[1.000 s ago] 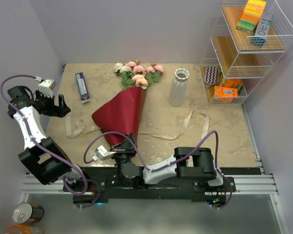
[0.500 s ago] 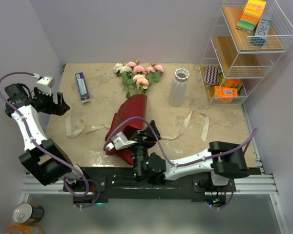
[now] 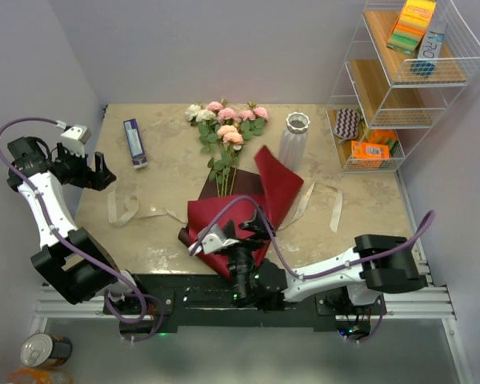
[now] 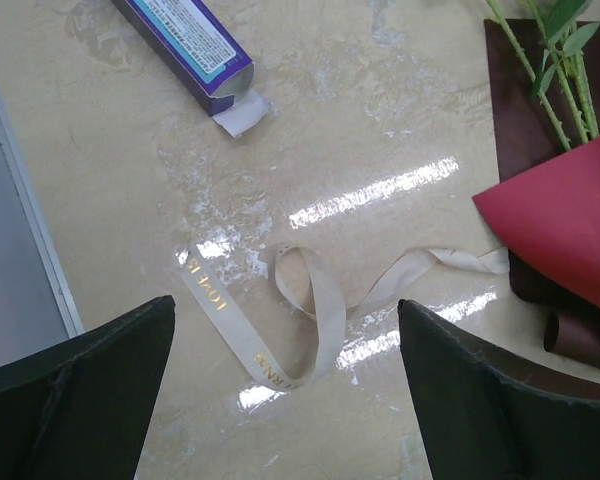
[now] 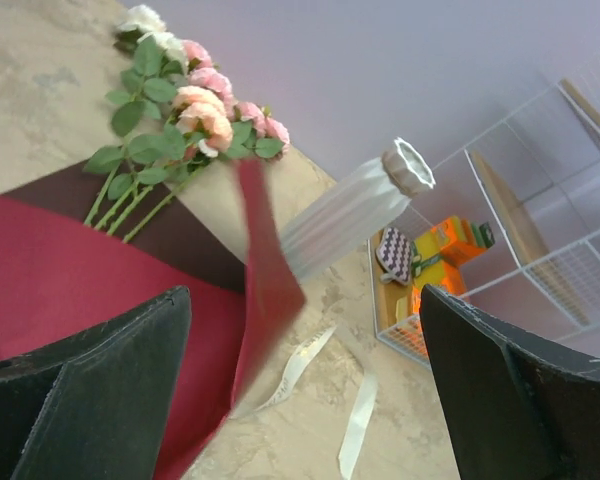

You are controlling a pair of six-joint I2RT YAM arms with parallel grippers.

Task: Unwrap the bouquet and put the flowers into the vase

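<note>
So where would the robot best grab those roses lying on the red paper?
Probably the bare green stems of the flowers, from straight above, with the fingers set across them. They lie flat and bunched on the opened paper, while the blooms look bulky and easy to crush.

The flowers (image 3: 226, 120) are pink, peach and cream, the paper (image 3: 277, 186) deep red, the vase (image 3: 292, 148) ribbed white, the ribbon (image 4: 325, 305) beige.

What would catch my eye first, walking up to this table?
The dark red paper spread open at the centre, with the flowers lying on it, their pink and cream blooms pointing toward the far edge. Just right of the blooms stands the white ribbed vase, and a loose beige ribbon trails over the table.
</note>
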